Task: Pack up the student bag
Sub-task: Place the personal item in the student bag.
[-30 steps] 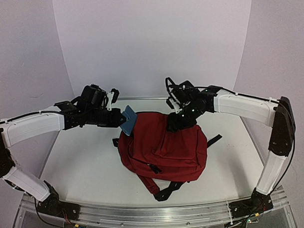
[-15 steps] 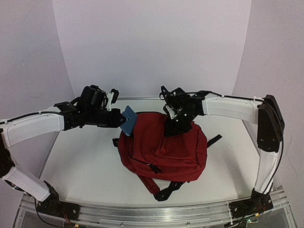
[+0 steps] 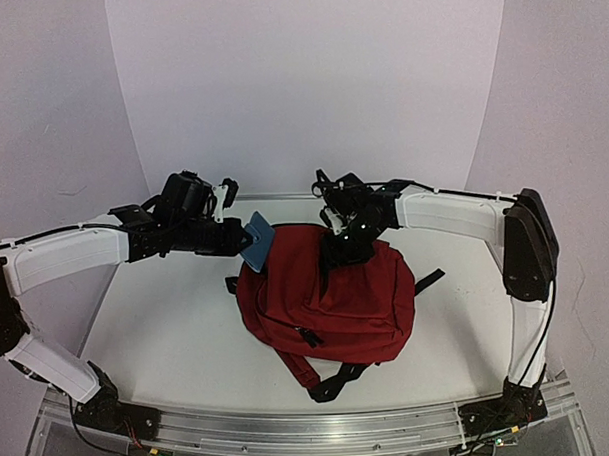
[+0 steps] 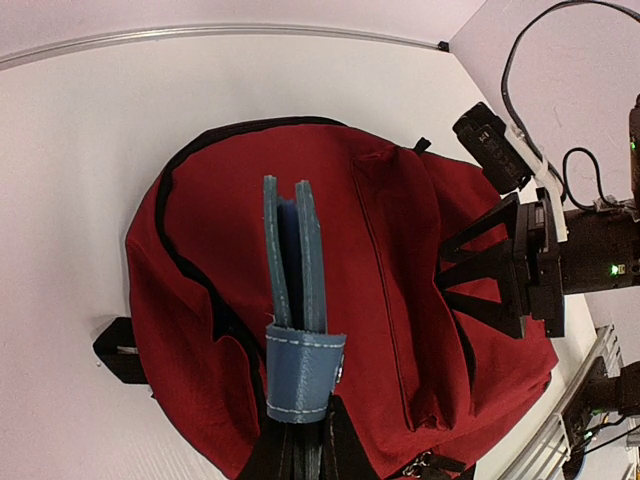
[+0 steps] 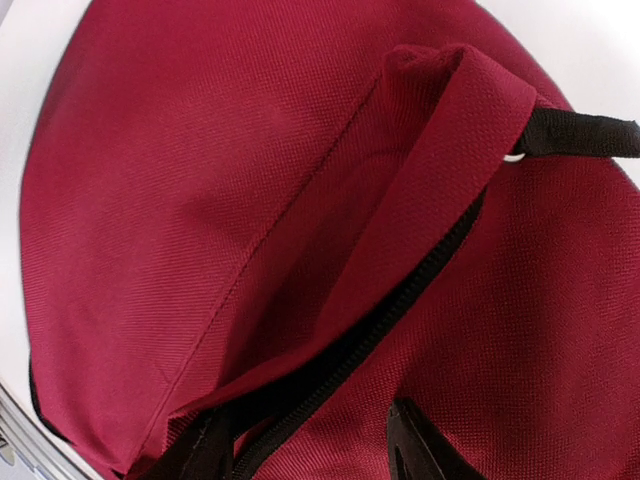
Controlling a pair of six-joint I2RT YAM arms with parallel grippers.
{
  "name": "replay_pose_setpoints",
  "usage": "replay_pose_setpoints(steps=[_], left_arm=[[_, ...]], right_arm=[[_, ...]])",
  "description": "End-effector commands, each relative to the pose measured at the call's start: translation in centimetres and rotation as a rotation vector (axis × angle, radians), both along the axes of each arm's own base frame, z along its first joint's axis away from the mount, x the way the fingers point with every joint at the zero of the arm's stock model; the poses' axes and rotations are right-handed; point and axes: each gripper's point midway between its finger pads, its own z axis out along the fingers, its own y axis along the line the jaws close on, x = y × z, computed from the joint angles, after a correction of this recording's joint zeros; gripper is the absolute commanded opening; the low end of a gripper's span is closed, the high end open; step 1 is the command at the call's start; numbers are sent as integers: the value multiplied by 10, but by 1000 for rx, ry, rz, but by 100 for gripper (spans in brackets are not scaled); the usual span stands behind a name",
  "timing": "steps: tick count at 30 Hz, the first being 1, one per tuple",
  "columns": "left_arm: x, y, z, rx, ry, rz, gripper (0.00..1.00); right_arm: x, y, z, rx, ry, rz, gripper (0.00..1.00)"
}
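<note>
The dark red student bag [image 3: 327, 297] lies on the white table, its black straps toward the near edge. My left gripper [image 3: 237, 237] hovers at the bag's upper left corner, shut on a flat blue case with a stitched strap [image 4: 295, 300] that stands on edge above the bag [image 4: 400, 250]. My right gripper [image 3: 335, 249] rests on the bag's top. In the right wrist view its black fingers [image 5: 420, 448] stand apart on the red fabric [image 5: 200, 180]. A black zip line [image 5: 400, 300] and a loose fabric flap run between them, not pinched.
Black shoulder straps [image 3: 335, 379] trail from the bag toward the front rail [image 3: 311, 428]. A short black strap [image 3: 429, 280] sticks out on the right. The table's raised back rim [image 4: 200, 33] and pale walls close in the far side.
My right gripper has slid left across the bag's top, toward the blue case. The left arm and the case have stayed still.
</note>
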Motion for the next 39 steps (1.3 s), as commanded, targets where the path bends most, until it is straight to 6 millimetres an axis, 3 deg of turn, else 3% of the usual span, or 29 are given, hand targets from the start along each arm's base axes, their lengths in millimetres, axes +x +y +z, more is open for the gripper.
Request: replay_pose_setpoints(steps=[1, 5, 10, 13, 24, 30, 33, 39], left_arm=[[2, -3, 27, -57, -59, 1, 0], [3, -3, 29, -56, -63, 3, 0], [6, -6, 32, -56, -65, 2, 0], [8, -10, 33, -64, -66, -6, 0], [12, -39, 50, -170, -62, -82, 0], [8, -70, 65, -375, -20, -166, 0], [12, -86, 61, -474, 46, -178, 0], [18, -114, 32, -577, 125, -191, 0]], right_arm=[[3, -1, -8, -34, 0, -29, 51], [-1, 0, -6, -23, 19, -26, 39], [-2, -1, 24, 13, -21, -15, 10], [-2, -6, 37, 6, -49, -11, 1], [-9, -27, 62, 42, -72, -12, 0], [-14, -37, 65, 77, -43, -1, 0], [-18, -41, 63, 86, -34, 4, 0], [-20, -43, 66, 119, -35, -1, 0]])
